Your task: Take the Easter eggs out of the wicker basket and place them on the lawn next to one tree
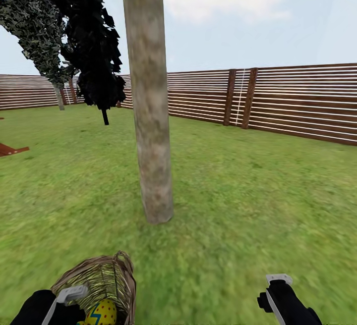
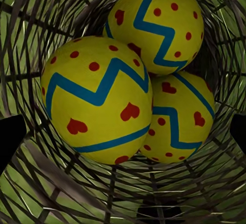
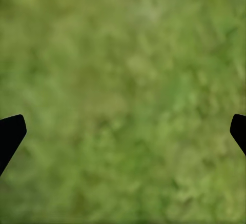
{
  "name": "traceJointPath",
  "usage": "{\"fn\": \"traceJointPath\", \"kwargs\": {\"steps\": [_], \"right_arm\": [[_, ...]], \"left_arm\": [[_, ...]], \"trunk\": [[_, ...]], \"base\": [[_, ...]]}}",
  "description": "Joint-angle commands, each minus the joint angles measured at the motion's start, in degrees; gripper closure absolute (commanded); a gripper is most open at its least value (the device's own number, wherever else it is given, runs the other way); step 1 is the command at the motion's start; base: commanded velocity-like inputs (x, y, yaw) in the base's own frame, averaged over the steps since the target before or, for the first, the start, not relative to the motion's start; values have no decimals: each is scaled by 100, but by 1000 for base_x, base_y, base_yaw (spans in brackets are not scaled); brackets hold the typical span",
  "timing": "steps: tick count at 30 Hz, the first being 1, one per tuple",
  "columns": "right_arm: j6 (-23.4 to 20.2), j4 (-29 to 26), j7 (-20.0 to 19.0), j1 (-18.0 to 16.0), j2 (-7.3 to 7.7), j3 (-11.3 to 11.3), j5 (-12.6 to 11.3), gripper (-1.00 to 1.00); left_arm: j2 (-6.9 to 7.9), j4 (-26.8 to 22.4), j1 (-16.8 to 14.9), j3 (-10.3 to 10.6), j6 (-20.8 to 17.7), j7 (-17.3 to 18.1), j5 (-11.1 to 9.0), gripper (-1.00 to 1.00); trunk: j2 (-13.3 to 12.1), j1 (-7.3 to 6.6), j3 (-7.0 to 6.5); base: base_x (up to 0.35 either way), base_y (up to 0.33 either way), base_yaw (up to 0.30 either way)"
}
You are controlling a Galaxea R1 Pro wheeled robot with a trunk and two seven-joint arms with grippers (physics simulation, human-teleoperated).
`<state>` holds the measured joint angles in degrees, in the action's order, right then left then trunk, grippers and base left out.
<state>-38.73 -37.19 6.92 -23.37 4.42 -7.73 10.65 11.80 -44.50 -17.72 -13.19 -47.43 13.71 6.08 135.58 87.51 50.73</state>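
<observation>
A: Eggs, count?
B: Three eggs [image 2: 97, 101], all inside the one basket [image 2: 46, 183], bunched and touching; yellow, blue zigzags, red marks.
A: Basket position?
B: On the grass [image 1: 248, 206], well short of one pale tree trunk [image 1: 148, 117].
A: Hands?
B: Left gripper [image 2: 123, 137] spread wide, over the basket mouth, holding nothing. Right gripper [image 3: 123, 134] spread wide over bare grass, empty.
A: Background?
B: One slatted fence [image 1: 297, 102], one black tree [image 1: 96, 67].

The head camera faces the tree [image 1: 148, 117]; the left wrist camera peers closely into the wicker basket [image 2: 61, 193], the right one down at the lawn [image 3: 128, 80].
</observation>
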Motion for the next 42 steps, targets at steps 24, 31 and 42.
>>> {"fn": "traceJointPath", "kwargs": {"steps": [24,31,42], "right_arm": [[-30,-3,-15,-3,-2,-6,42,-100],[-30,1,-15,-1,-5,-1,42,-100],[-30,2,-15,-1,-5,0,42,-100]], "left_arm": [[-11,-6,-3,-10,-20,53,60,-100],[-4,-11,-3,-19,-20,53,60,-100],[-8,-6,-3,-26,-20,53,52,-100]], "trunk": [[325,175,150],[485,263,222],[771,427,436]], "base": [[0,0,0],[0,0,0],[0,0,0]]}}
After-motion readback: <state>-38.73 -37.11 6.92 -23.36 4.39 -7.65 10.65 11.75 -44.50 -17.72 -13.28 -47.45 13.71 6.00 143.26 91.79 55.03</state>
